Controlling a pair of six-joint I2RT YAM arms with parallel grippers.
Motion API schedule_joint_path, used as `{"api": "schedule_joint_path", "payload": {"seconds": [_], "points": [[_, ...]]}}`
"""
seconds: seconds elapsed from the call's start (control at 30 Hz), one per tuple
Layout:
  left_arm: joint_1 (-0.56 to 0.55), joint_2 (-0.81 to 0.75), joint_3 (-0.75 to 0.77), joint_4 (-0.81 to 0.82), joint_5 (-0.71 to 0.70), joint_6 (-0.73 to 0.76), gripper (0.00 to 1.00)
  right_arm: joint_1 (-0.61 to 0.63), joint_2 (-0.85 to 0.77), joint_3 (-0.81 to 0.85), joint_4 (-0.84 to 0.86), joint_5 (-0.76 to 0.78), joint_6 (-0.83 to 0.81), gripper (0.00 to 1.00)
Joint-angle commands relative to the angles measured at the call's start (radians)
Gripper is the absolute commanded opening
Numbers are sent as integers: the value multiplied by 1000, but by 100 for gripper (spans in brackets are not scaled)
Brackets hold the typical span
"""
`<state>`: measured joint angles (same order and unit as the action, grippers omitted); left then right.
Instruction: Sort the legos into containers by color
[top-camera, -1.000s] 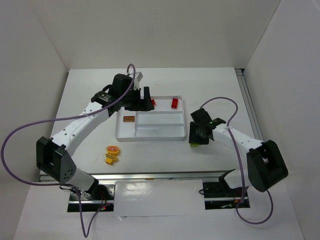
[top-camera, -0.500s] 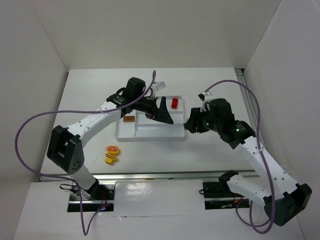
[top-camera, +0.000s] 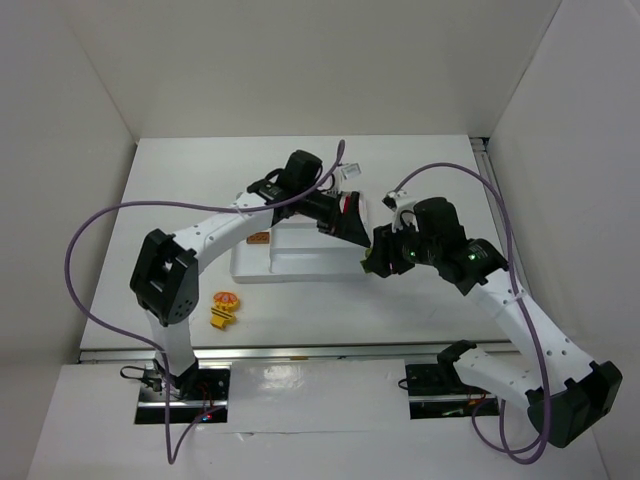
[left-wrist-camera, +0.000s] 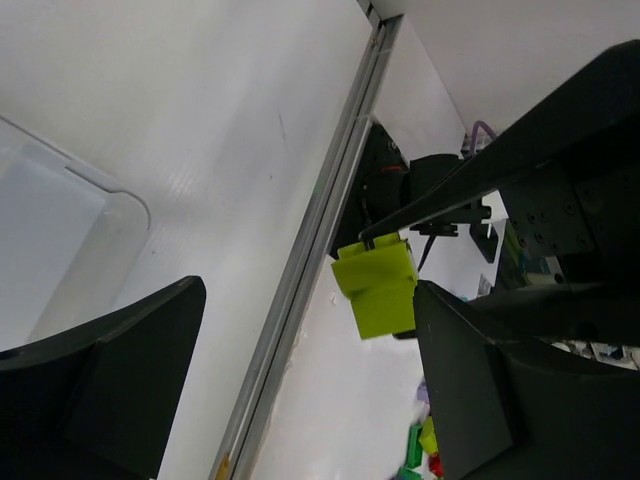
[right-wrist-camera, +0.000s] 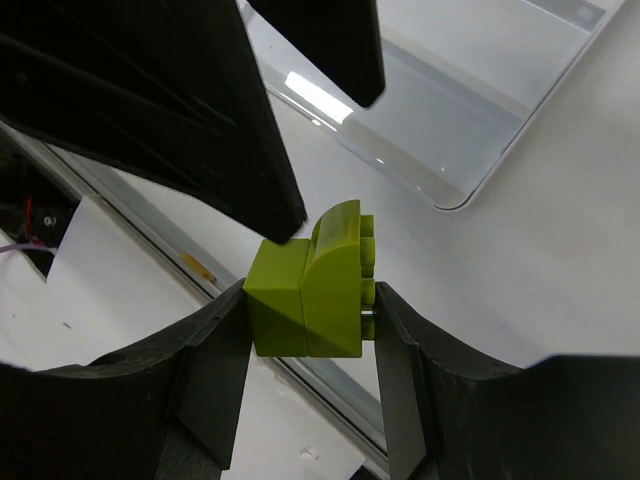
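Observation:
My right gripper (top-camera: 372, 265) is shut on a lime green lego (right-wrist-camera: 310, 285) and holds it in the air just off the near right corner of the white tray (top-camera: 300, 262). In the right wrist view the gripper (right-wrist-camera: 310, 300) clamps the brick's two sides. My left gripper (top-camera: 345, 222) is open and empty above the tray's right end, close to the right gripper. In the left wrist view (left-wrist-camera: 308, 290) the lime lego (left-wrist-camera: 375, 290) hangs between its spread fingers. A red lego (top-camera: 349, 203) lies in the tray's far section. A brownish-orange lego (top-camera: 258, 238) lies in the left section.
A yellow-orange and red lego cluster (top-camera: 224, 308) lies on the table in front of the tray's left end. The left gripper's black fingers (right-wrist-camera: 150, 110) fill the top left of the right wrist view, close to the held brick. The tray's corner (left-wrist-camera: 60, 230) shows at upper right.
My right gripper has lifted the lime lego off the table and carried it left to the tray's corner. My left arm has swung right across the tray toward it.

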<state>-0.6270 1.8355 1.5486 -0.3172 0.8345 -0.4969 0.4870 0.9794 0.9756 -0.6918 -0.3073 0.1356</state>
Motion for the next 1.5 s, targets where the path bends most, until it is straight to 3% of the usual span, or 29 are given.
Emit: {"api": "schedule_joint_path", "payload": {"seconds": [0.0, 0.2, 0.63, 0.67, 0.77, 0.93, 1.0, 1.13, 1.47], "points": [[-22, 30, 62, -20, 21, 26, 95, 16, -5, 57, -23, -44, -30, 23], [-40, 56, 82, -8, 110, 14, 93, 16, 4, 57, -12, -32, -30, 23], [-86, 77, 15, 87, 166, -64, 67, 16, 24, 57, 6, 13, -19, 23], [-86, 77, 24, 96, 166, -65, 58, 16, 24, 48, 6, 13, -19, 23], [-86, 77, 24, 96, 175, -65, 46, 16, 24, 48, 15, 22, -19, 23], [-86, 77, 45, 70, 150, -61, 0, 16, 24, 48, 15, 75, 1, 27], [-86, 77, 54, 47, 141, -46, 0, 16, 24, 57, 15, 99, 10, 38], [-63, 77, 35, 47, 141, -55, 0, 16, 4, 57, 15, 178, 55, 95], [53, 41, -25, 69, 72, -92, 0, 16, -67, 86, 26, 231, 137, 96]]}}
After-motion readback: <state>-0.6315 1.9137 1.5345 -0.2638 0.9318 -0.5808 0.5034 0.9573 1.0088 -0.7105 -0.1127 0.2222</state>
